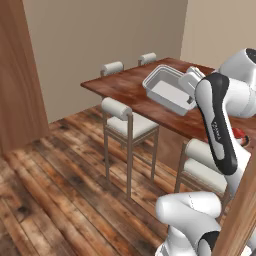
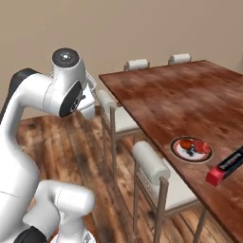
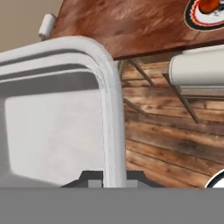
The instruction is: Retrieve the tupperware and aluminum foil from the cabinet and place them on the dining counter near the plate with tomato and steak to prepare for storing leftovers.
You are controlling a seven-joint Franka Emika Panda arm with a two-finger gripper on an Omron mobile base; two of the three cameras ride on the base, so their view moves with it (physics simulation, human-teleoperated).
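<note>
The tupperware point(image 1: 167, 89) hangs tilted in the air beside the dining counter point(image 2: 180, 102), its rim pinched by the gripper point(image 3: 114, 180) (arm raised, elbow bent).

My arm is raised and bent at the elbow; my gripper point(image 3: 114, 183) pinches the tupperware point(image 1: 167, 89) rim between both fingers.
</note>
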